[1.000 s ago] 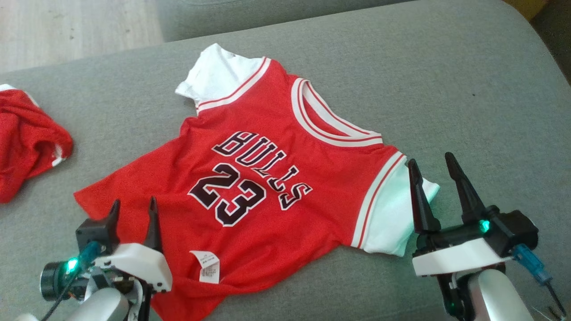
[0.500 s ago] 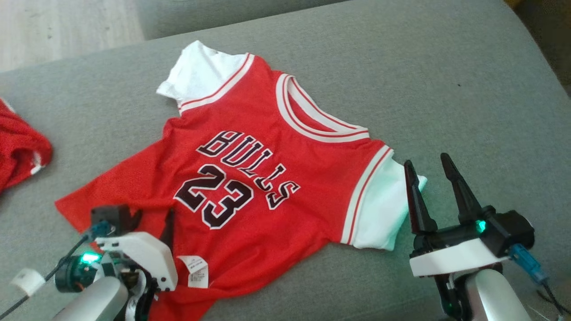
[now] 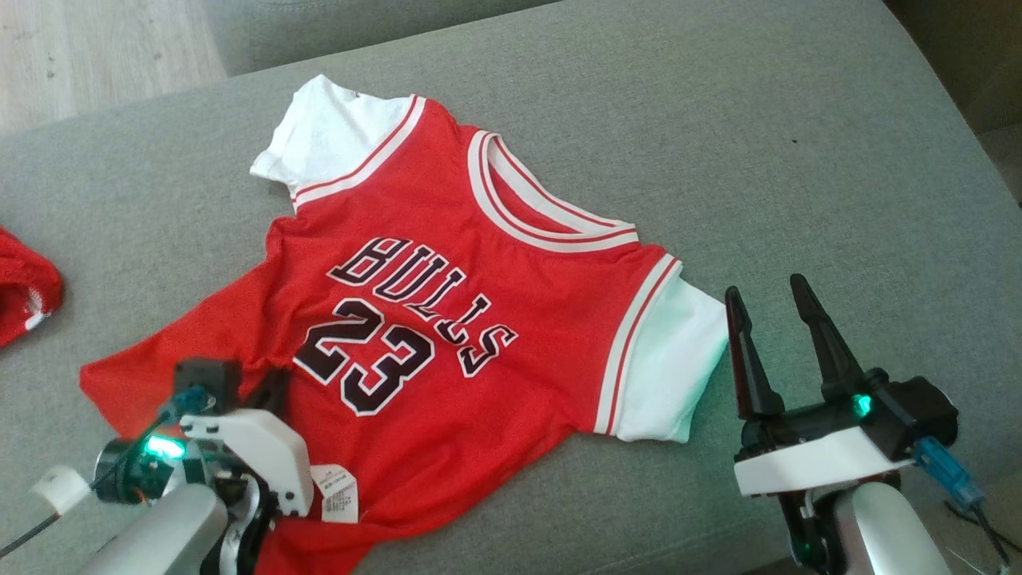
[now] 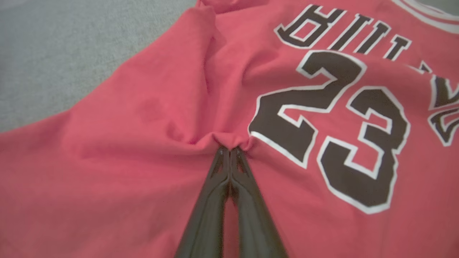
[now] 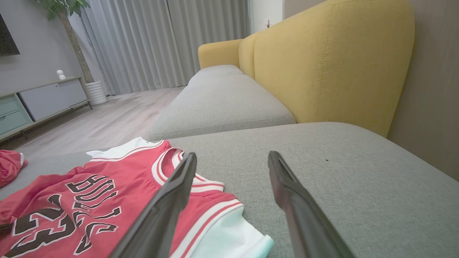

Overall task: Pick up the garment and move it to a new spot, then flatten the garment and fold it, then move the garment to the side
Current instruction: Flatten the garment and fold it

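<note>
Spare red cloth (image 3: 24,291): bunched at 9 o'clock in the head view, well apart from the garment; not part of this step.
Left gripper (image 4: 230,152): fingers pressed together on a small pinch of red fabric, just beside the "2" of the number. The cloth puckers around the tips.
Change, left side: one second ago these fingers stood upright and apart over the hem. They have since tipped down into the cloth and closed.
Camera note: the whole head picture has slid sideways, so the camera turned. The garment itself does not appear to have travelled.
Garment (image 3: 447,319): red jersey, front up, spread nearly flat at the centre of the seat, collar toward 1 o'clock. Care label (image 3: 339,493) turned out at the hem, 7 o'clock.
Right gripper (image 3: 763,286): fingers wide apart, holding nothing, at 4 o'clock of the garment, just beside the white sleeve (image 3: 667,367). Unchanged over the last second.
Meaning for task: a first hold is made, so lifting to a new spot is probably next. Flattening and folding remain.
Surface: grey woven sofa seat (image 3: 798,160), soft; cloth may drag on it.
Room: yellow backrest (image 5: 322,61), pale wooden floor (image 3: 96,56), grey curtains (image 5: 161,39).
</note>
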Controlling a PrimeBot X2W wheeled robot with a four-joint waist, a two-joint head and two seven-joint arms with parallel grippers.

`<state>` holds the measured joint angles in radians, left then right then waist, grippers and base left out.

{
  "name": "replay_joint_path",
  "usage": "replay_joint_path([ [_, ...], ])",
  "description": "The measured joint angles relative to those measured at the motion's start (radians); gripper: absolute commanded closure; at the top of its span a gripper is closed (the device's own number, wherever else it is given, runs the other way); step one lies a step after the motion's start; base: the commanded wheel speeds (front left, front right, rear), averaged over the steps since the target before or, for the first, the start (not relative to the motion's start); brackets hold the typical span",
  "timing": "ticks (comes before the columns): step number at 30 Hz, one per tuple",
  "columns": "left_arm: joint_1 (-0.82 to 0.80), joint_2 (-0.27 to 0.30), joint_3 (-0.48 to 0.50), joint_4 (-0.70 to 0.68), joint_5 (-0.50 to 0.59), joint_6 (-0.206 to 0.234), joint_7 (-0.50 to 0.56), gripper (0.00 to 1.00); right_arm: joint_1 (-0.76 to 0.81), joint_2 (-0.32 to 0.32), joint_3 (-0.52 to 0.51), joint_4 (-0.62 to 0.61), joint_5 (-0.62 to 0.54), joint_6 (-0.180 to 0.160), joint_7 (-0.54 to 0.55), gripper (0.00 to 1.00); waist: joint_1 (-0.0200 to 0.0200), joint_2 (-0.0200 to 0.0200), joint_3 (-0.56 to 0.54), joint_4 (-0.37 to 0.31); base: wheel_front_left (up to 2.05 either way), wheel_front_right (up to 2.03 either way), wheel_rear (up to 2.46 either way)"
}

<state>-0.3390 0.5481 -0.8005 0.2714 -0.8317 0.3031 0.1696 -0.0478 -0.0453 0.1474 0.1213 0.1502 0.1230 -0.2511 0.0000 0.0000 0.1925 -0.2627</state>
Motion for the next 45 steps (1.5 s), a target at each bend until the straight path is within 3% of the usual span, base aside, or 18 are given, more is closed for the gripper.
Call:
replay_joint_path([
  [8,-0.067,-0.025,0.071,0.049,0.041,0.068,-0.132,1.0,0.0,0.0,0.001,0.0,0.0,0.0,0.0,0.0,0.0,0.0,0.007,0.002,0.0,0.0,0.0],
  [15,-0.2,-0.034,0.151,0.193,0.093,0.116,-0.289,1.0,-0.004,0.0,0.014,0.002,0.0,0.0,0.0,0.0,0.0001,0.0,0.017,-0.018,0.0,0.0,0.0],
  [17,-0.223,-0.042,0.161,0.237,0.088,0.112,-0.3,1.0,-0.004,0.0,0.015,0.005,0.0,0.0,0.0,0.0,0.0001,0.0,0.017,-0.027,0.0,0.0,0.0],
  [18,-0.224,-0.046,0.158,0.255,0.08,0.095,-0.284,0.82,-0.004,0.0,0.016,0.006,0.0,0.0,0.0,0.0,0.0001,0.0,0.016,-0.031,0.0,0.0,0.0],
  [19,-0.222,-0.054,0.155,0.27,0.071,0.086,-0.276,0.56,-0.004,0.0,0.015,0.006,0.0,0.0,0.0,0.0,0.0001,0.0,0.016,-0.035,0.0,0.0,0.0],
  [20,-0.216,-0.06,0.155,0.278,0.065,0.083,-0.277,0.0,-0.004,0.0,0.012,0.006,0.0,0.0,0.0,0.0,0.0001,0.0,0.014,-0.038,0.0,0.0,0.0],
  [24,-0.176,-0.06,0.154,0.274,0.048,0.075,-0.276,0.0,-0.003,0.0,0.006,0.006,0.007,0.0,0.0,0.0,0.0,0.0,0.006,-0.042,0.0,0.0,0.0],
  [33,-0.019,-0.021,0.115,0.12,0.022,0.078,-0.197,0.0,0.0,0.0,0.0,0.005,0.007,0.0,0.0,0.0,0.0,0.0,-0.002,0.008,0.0,0.0,0.0],
  [45,0.018,0.009,0.128,0.02,-0.002,0.135,-0.18,0.0,0.0,0.0,0.004,0.006,0.007,0.0,0.0,0.0,0.0,0.0,-0.006,0.034,0.0,0.0,0.0],
])
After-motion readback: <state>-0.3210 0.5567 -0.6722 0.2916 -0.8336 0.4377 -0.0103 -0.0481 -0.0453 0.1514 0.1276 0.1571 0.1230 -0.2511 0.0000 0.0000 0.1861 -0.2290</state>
